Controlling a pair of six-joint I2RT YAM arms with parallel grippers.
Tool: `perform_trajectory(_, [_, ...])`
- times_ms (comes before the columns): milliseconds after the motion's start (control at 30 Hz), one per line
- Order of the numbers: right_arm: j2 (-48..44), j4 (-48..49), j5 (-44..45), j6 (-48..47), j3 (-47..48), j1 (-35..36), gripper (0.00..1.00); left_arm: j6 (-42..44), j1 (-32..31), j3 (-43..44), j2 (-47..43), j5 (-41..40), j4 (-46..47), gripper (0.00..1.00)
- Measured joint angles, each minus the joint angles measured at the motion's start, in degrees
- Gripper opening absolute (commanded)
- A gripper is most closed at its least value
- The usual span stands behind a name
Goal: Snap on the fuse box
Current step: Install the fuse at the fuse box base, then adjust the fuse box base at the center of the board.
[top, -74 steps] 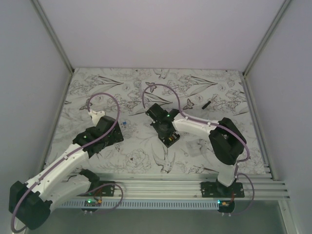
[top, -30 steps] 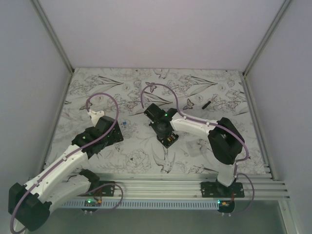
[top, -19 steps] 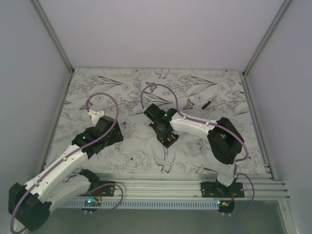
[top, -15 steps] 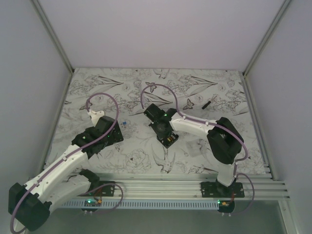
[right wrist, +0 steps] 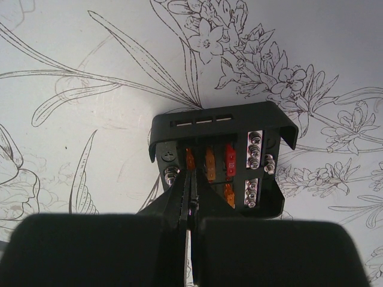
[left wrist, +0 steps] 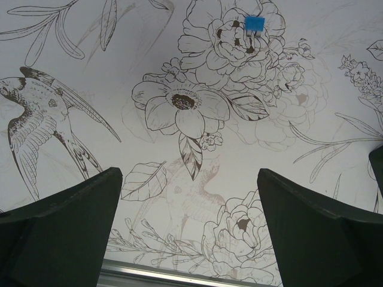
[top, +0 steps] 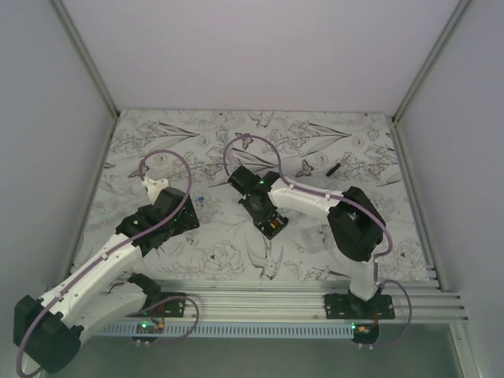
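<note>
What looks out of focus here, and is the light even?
Right wrist: the fuse box is sharp, while the right pincer is dark and soft close to the lens. Left wrist: the printed table is crisp, the left pincer soft-edged. Top external: even light, no glare.

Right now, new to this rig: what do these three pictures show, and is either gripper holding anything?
A left arm and a right arm are bolted at the near edge of a table covered in a flower print. The overhead view looks down on both; the other two come from cameras on each wrist. The left gripper is open, over bare print, with a small blue piece beyond it. The right gripper is shut, its tips at the fuse box, whose orange and red fuses show. Whether it pinches anything is unclear. A short black stick lies far right.
</note>
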Motion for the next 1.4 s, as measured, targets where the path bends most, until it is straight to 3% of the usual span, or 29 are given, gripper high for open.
perform_trajectory(300, [-1.1,1.0,-0.4,0.1,-1.0,0.0,0.0,0.0,0.0,0.0,-0.2,0.0,0.0,1.0])
perform_trajectory(433, [-3.9,4.3,-1.3,0.4,-3.8,-0.2,0.14,0.0,0.0,0.0,-1.4,0.1,0.0,1.0])
perform_trajectory(533, [-5.0,5.8,-2.1,0.8,-5.1,-0.4,0.17,0.0,0.0,0.0,-2.1,0.3,-0.1,1.0])
perform_trajectory(867, [-14.9,8.3,-5.2,2.3,-11.6,-1.2,0.4,-0.3,0.0,0.0,-3.0,2.1,-1.0,1.0])
perform_trajectory(1133, [-27.9,14.7,-8.2,2.7,-22.2,-11.5,0.5,-0.7,0.0,0.0,-1.6,4.1,-1.1,1.0])
perform_trajectory(1400, [-30.0,23.6,-20.1,3.6,-33.6,-21.7,0.58,-1.1,0.0,0.8,2.4,5.7,-1.2,1.0])
